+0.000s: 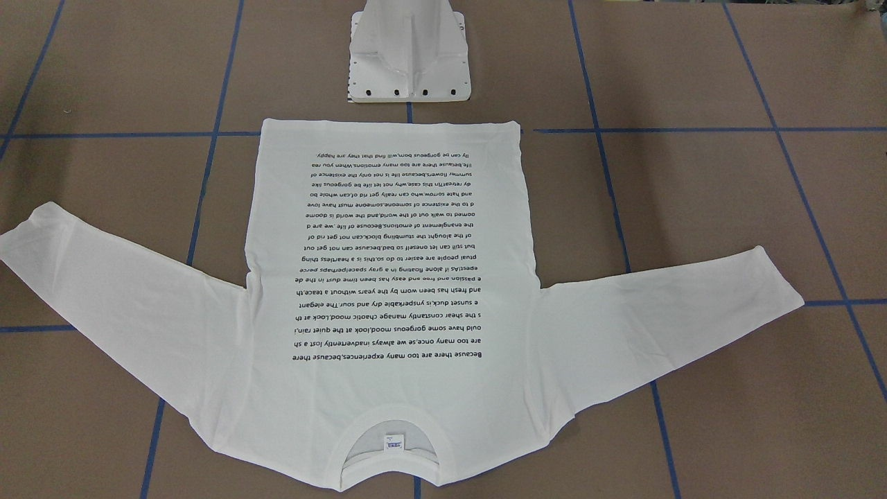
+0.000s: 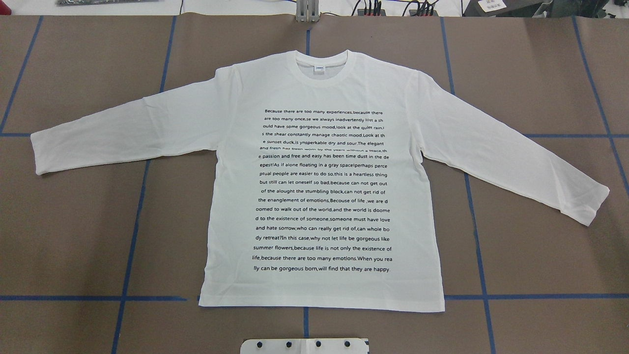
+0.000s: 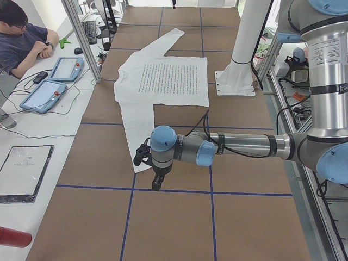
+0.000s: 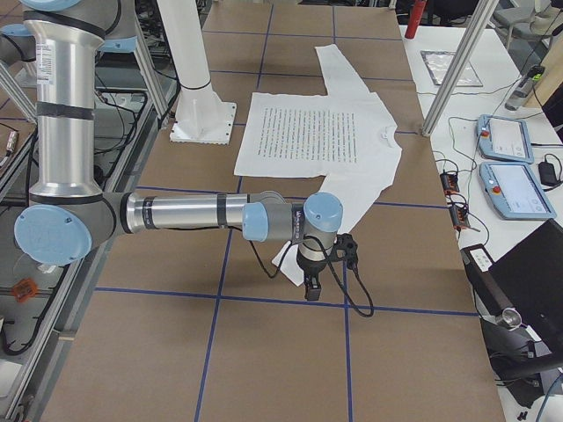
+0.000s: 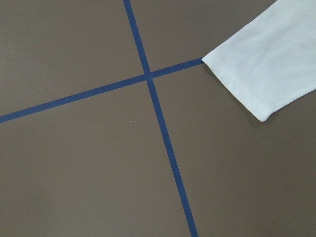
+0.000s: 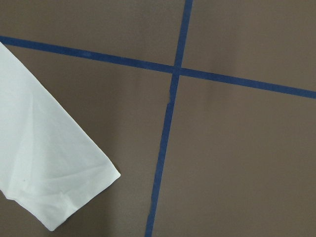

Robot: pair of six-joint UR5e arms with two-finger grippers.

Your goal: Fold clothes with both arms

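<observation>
The clothes are one white long-sleeved T-shirt (image 2: 226, 196), lying flat with its black text upward and both sleeves spread out; its neck (image 1: 391, 450) points away from the robot. In the exterior left view my left gripper (image 3: 156, 182) hangs just beyond one sleeve's cuff (image 3: 142, 163). In the exterior right view my right gripper (image 4: 313, 286) hangs by the other cuff (image 4: 286, 259). I cannot tell whether either is open or shut. The wrist views show only a cuff (image 5: 256, 74) and the other cuff (image 6: 49, 173), with no fingers in them.
The brown table carries a grid of blue tape (image 2: 132, 236). The white pedestal base (image 1: 409, 62) stands at the shirt's hem. A person (image 3: 22, 38) sits at a side table with teach pendants (image 3: 54, 81). Aluminium posts (image 3: 81, 38) stand beside the table.
</observation>
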